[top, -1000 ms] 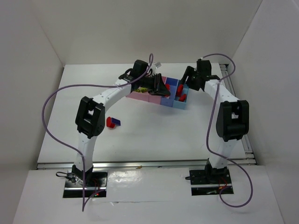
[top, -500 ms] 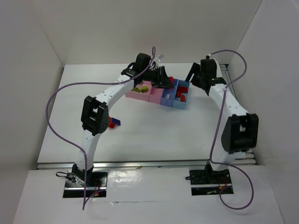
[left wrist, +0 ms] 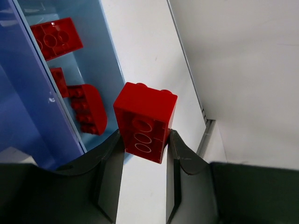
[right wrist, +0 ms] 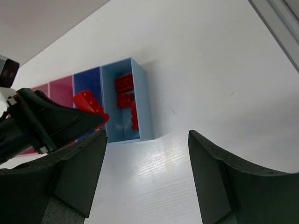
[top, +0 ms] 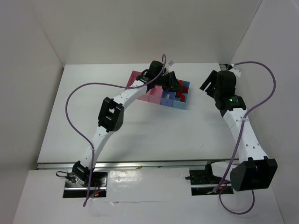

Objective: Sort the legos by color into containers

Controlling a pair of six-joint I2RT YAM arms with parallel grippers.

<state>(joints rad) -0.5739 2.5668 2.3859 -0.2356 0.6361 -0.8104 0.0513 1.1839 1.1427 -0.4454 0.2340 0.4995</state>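
Observation:
My left gripper (left wrist: pixel 145 136) is shut on a red lego brick (left wrist: pixel 145 119) and holds it above the light-blue compartment (left wrist: pixel 108 70). Three red legos (left wrist: pixel 56 37) lie in that compartment. In the top view the left gripper (top: pixel 176 85) is over the right end of the containers (top: pixel 174 103). My right gripper (right wrist: pixel 147 135) is open and empty, above bare table to the right of the containers (right wrist: pixel 145 116). It also shows in the top view (top: pixel 209 86). The left gripper (right wrist: pixel 56 122) with its red brick (right wrist: pixel 88 103) shows in the right wrist view.
The large pink bin (top: pixel 137 76) is at the row's left end, partly hidden by the left arm. A dark blue compartment (left wrist: pixel 18 98) adjoins the light-blue one. A metal rail (left wrist: pixel 205 135) runs along the table's right edge. White walls enclose the table.
My left arm has swung right along the row with the red brick, from over the pink bins to the light-blue end. My right arm has drawn back to the right, away from the containers.

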